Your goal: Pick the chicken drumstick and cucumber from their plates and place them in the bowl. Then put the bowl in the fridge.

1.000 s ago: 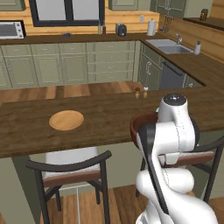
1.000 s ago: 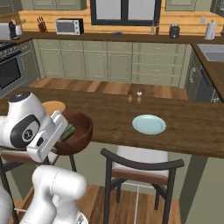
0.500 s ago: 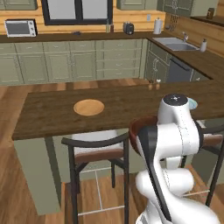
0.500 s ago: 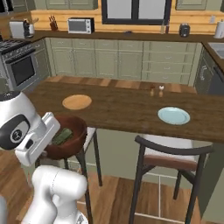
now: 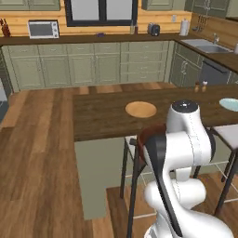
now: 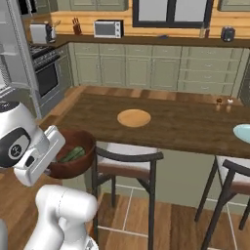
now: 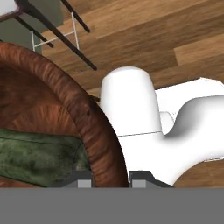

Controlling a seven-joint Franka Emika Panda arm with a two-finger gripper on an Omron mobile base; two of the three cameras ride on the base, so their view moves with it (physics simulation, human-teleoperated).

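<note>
Transport of the deep, glossy reddish-brown wooden bowl [image 6: 73, 156] toward the tall light-grey fridge [image 6: 13, 46] is the step in hand. The two-finger gripper [image 7: 111, 179] is pinched on the bowl's rim, one tip inside the wall and one outside, holding the bowl clear of the dark wooden counter [image 6: 166, 122] beside the white arm [image 5: 183, 139]. The dark-green cucumber piece [image 6: 72, 154] lies in the bowl; the drumstick is probably beside it, though the hand blocks that part. The flat, round, light-tan wooden plate [image 6: 134, 117] sits bare on the counter, and a pale blue plate [image 6: 242, 132] lies at the counter's far end. The arm is folded in close to the base, wrist high above counter height. Next, the base must approach the fridge, at the left edge of the right base view, keeping the bowl level.
</note>
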